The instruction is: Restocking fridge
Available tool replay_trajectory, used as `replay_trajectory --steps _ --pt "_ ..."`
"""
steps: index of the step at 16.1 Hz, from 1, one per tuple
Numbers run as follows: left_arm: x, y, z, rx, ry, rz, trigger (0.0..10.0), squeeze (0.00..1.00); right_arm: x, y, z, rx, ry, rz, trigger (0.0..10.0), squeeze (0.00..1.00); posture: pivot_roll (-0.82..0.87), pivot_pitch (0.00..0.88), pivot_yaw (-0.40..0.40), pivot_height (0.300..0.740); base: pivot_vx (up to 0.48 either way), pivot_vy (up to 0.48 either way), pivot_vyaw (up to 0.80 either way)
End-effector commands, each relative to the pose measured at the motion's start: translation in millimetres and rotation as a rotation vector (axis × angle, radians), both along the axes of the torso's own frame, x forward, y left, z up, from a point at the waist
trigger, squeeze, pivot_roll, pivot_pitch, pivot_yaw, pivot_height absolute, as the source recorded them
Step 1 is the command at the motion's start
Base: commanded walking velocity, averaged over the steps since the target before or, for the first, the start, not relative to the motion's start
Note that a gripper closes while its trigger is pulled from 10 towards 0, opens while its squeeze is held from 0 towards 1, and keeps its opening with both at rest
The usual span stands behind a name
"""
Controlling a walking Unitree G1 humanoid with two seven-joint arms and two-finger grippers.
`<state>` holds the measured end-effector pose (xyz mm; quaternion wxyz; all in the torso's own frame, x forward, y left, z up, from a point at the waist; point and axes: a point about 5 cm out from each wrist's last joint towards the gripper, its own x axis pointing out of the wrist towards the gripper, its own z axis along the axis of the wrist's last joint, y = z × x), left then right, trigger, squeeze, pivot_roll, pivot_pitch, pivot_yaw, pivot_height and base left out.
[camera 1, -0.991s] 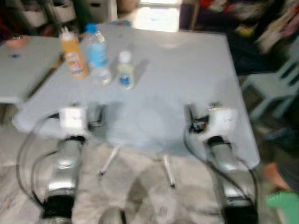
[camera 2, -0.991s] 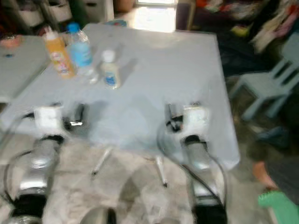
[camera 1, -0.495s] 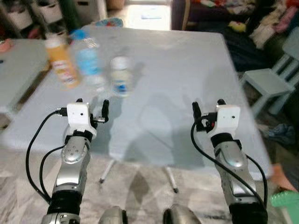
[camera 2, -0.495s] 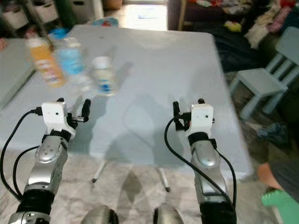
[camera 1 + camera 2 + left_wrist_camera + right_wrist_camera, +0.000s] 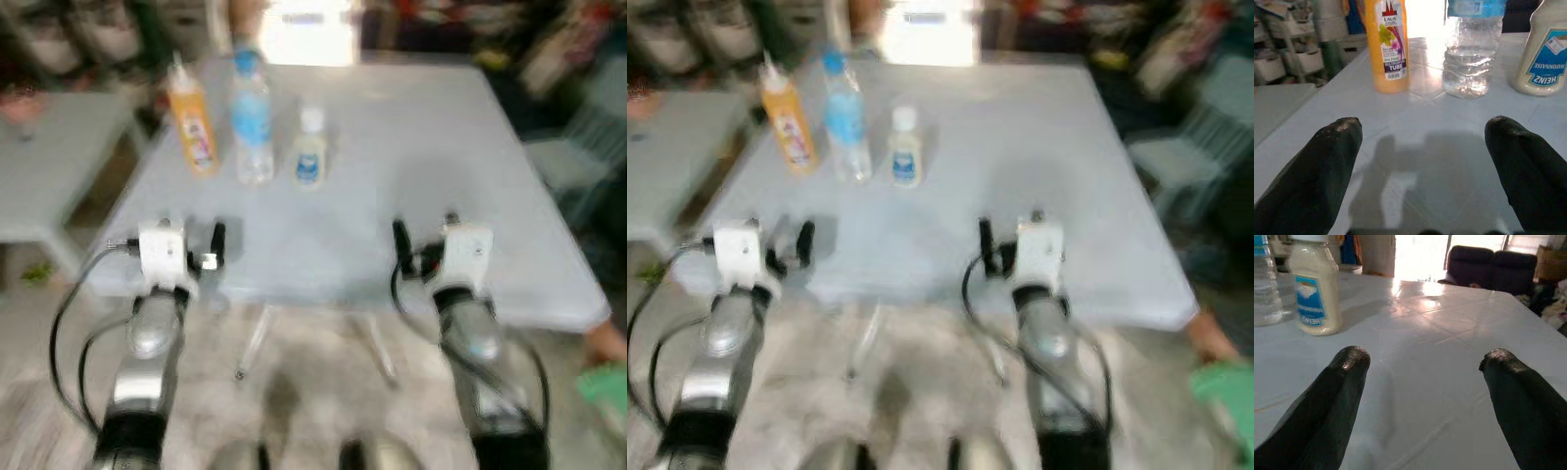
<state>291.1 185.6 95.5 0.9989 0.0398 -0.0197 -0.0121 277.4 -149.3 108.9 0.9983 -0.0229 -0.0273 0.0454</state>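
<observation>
Mayonnaise bottle (image 5: 310,161) ahead of spread left gripper (image 5: 191,235).

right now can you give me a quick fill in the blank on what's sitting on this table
1. The tall sauce bottle at the robot's left end of the row is ____ in colour.
2. The middle item, with a blue cap and label, is a clear ____ bottle.
3. The mayonnaise jar has a ____ label.
4. Both the left end effector and right end effector have their fingers ____.

Missing words: orange; water; blue; open
</observation>
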Motion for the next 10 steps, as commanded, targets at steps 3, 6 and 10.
replay_trajectory --steps 3,6,10 --pt "2.0 -3.7 7 0.010 -0.029 -0.019 10.0 0.00 3.0 -4.6 8 -0.017 -0.032 -0.015 10.0 0.00 -0.06 0.087 -0.005 0.740 0.469 0.000 0.00" --pt "-3.2 2.7 4 0.022 -0.014 0.013 10.0 0.00 2.9 -5.4 8 -0.018 -0.034 -0.018 10.0 0.00 -0.06 0.088 -0.004 0.740 0.000 0.000 0.00" --pt "-21.3 23.6 1 0.035 0.012 0.068 10.0 0.00 3.2 -7.6 19 -0.040 -0.081 -0.003 10.0 0.00 -0.06 0.094 -0.003 0.740 0.000 0.000 0.17"
